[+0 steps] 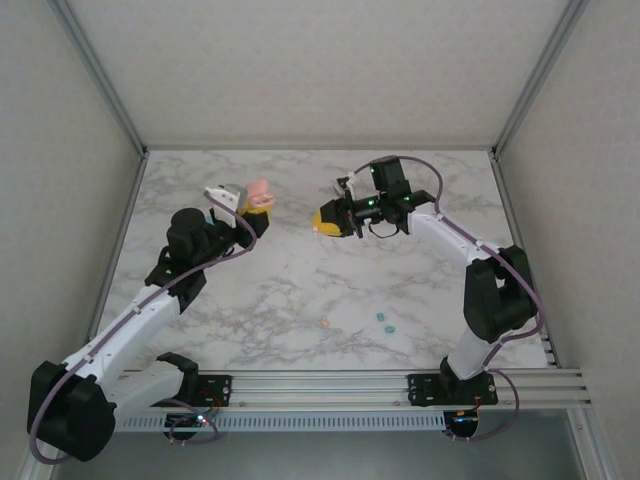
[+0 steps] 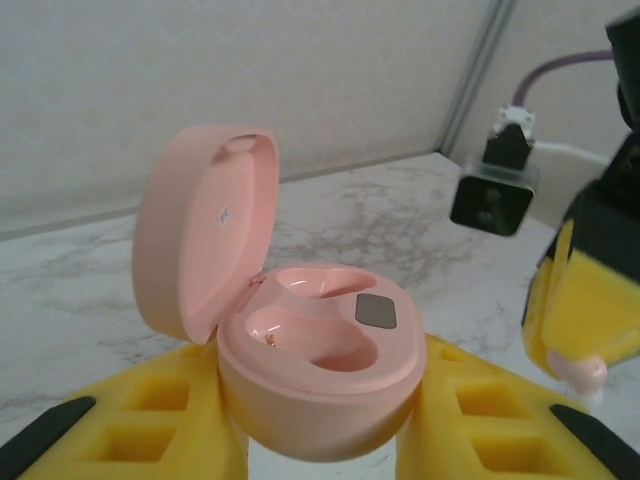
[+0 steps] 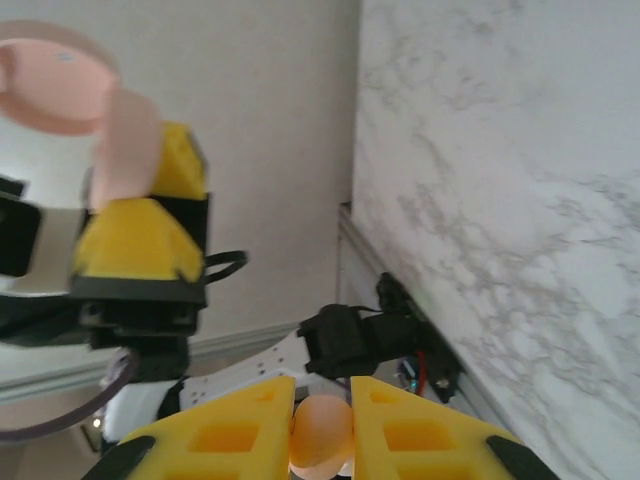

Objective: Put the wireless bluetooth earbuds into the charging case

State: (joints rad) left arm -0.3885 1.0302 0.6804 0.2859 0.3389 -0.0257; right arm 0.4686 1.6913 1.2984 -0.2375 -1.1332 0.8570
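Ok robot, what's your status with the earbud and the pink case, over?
Left jaws shut on open pink case, sockets empty. Right jaws shut on orange earbud, not in yet. Three more earbuds loose on table.

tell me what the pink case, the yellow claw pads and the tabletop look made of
Pink case: smooth matte plastic, judging by its even colour and the soft sheen on its moulded wells.
Yellow claw pads: likely foam or soft rubber, dull, with moulded pockets.
Tabletop: marble look, grey veins on white. It could be stone or printed laminate.
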